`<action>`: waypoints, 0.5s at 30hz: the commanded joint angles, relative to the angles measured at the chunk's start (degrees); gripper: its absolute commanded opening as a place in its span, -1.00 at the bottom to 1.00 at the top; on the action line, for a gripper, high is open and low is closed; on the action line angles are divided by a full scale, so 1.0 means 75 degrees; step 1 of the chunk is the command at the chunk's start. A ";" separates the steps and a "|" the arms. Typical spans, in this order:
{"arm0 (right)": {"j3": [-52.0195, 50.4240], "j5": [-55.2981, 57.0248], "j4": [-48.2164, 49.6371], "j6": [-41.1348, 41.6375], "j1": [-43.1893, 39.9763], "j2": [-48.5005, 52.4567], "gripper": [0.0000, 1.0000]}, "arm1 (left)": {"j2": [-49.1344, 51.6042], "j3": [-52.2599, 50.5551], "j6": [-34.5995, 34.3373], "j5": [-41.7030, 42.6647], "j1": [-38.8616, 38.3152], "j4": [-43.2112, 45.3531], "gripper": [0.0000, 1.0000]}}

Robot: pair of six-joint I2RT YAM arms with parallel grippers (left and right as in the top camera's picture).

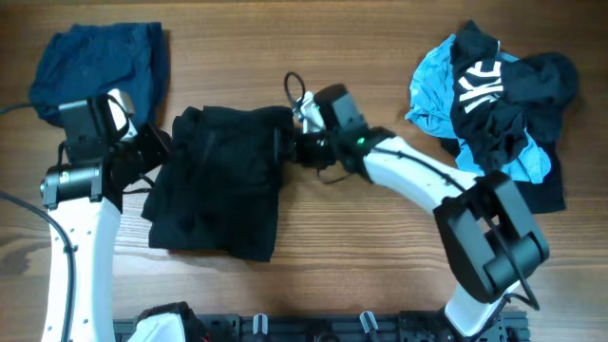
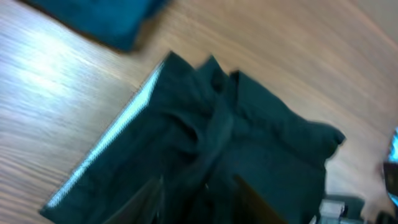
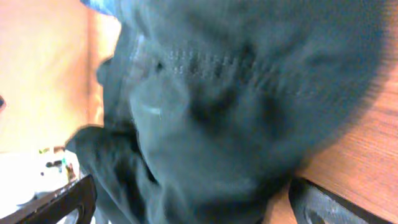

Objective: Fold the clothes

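Wood-grain table [image 1: 380, 275] fills your overhead view. The big black garment [image 1: 223, 190] lies left of centre, rumpled and partly doubled over, with a pale edge showing along one side in the left wrist view. At upper right you have a heap of light-blue and black clothes [image 1: 494, 104] with white lettering. At upper left sits the navy-blue piece [image 1: 95, 62], apart from the others. Your right gripper [image 1: 290, 142] is at the black garment's upper right edge. Its fingers [image 3: 329, 208] are spread wide, with dark fabric bulging between them. Your left gripper [image 1: 157, 157] is at the garment's left edge. A ridge of cloth shows between its blurred fingers [image 2: 149, 199], and you cannot tell whether they are pinching it.
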 commanded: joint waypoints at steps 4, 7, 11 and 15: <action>0.1288 -0.0134 -0.2343 -0.1445 -0.2005 -0.0548 1.00 | 0.0038 0.0064 0.0694 0.0574 -0.1271 -0.0746 -0.32; 0.1378 -0.0216 -0.2926 -0.1868 -0.2844 -0.0548 0.98 | 0.0041 0.0064 0.0860 0.0606 -0.1842 -0.0857 -0.31; 0.1378 -0.0096 -0.3593 -0.2614 -0.3488 -0.0548 0.99 | 0.0283 0.0064 0.0860 0.0606 -0.2288 -0.0906 -0.43; 0.1378 0.0105 -0.3716 -0.2634 -0.3754 -0.0548 1.00 | 0.1075 0.0064 0.0892 0.0600 -0.2990 -0.0714 -0.38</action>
